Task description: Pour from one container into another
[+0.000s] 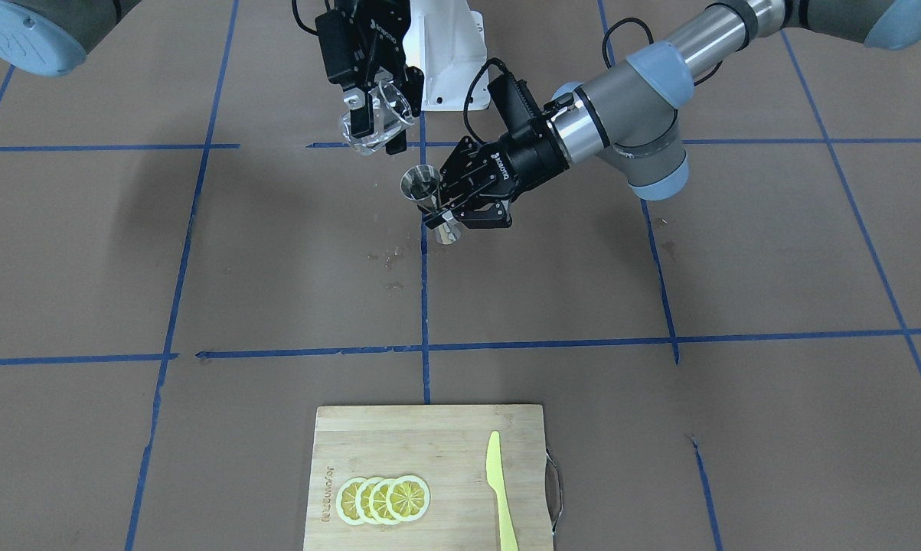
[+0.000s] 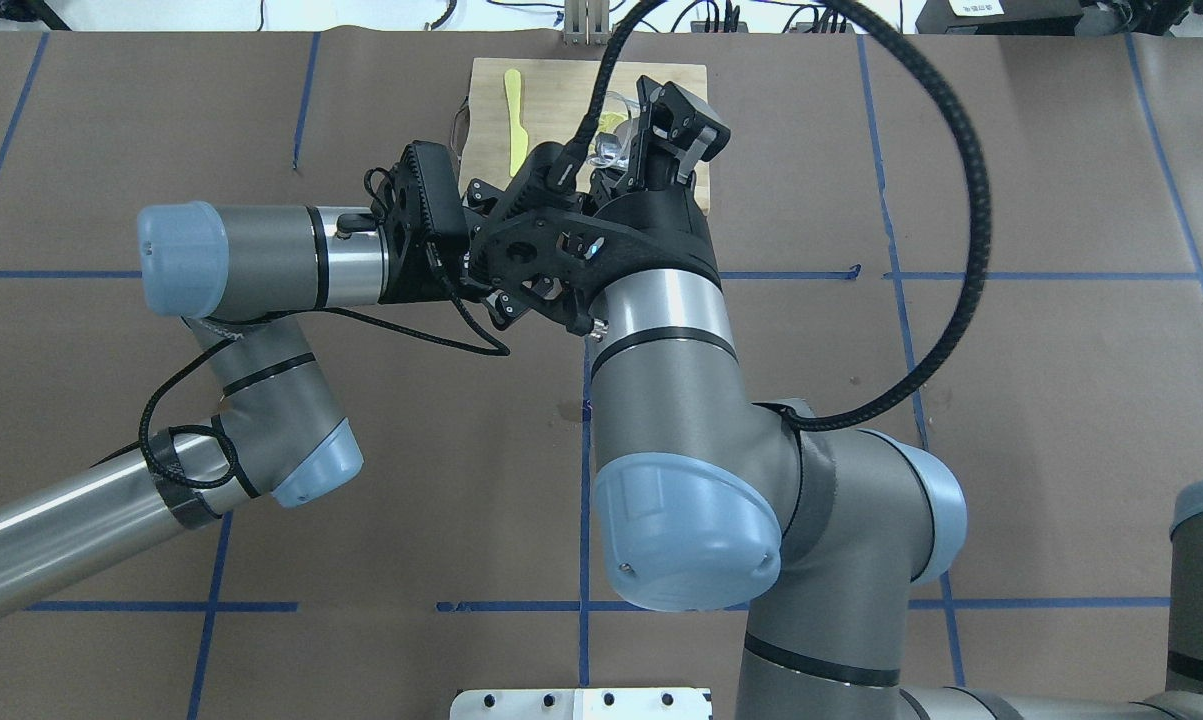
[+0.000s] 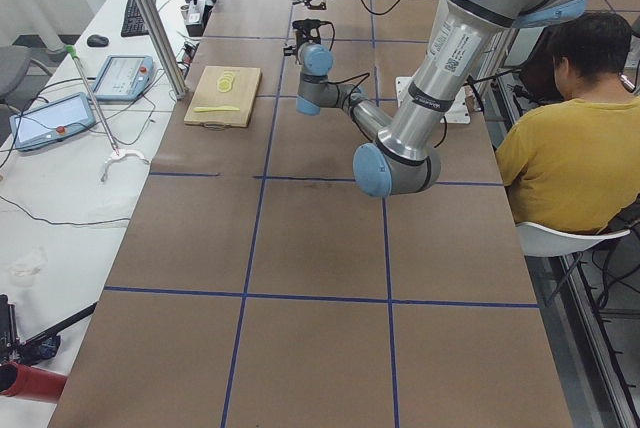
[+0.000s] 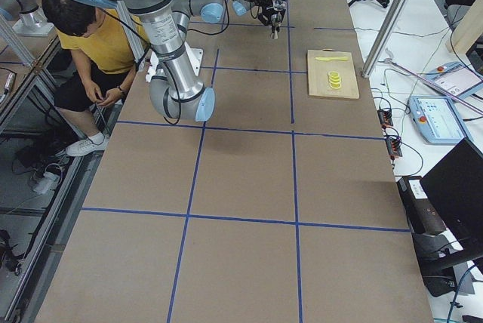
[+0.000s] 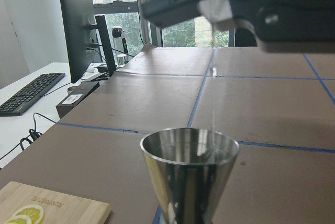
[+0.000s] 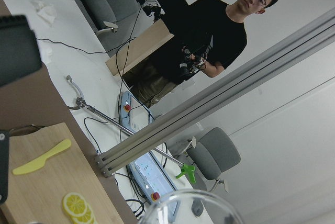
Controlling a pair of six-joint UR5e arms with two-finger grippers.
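Cones of bright steel joined at a narrow waist form the jigger point(image 1: 420, 184), held upright above the table's middle; the left gripper point(image 1: 437, 213) is closed around that waist. Just beside it, higher and toward the robot's right, the clear glass cup point(image 1: 355, 138) hangs tilted, clamped between the right gripper's point(image 1: 378, 132) fingers.

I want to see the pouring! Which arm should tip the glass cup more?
The right one. The right pincer holds the glass cup tilted over the jigger; the left pincer only grips the jigger.
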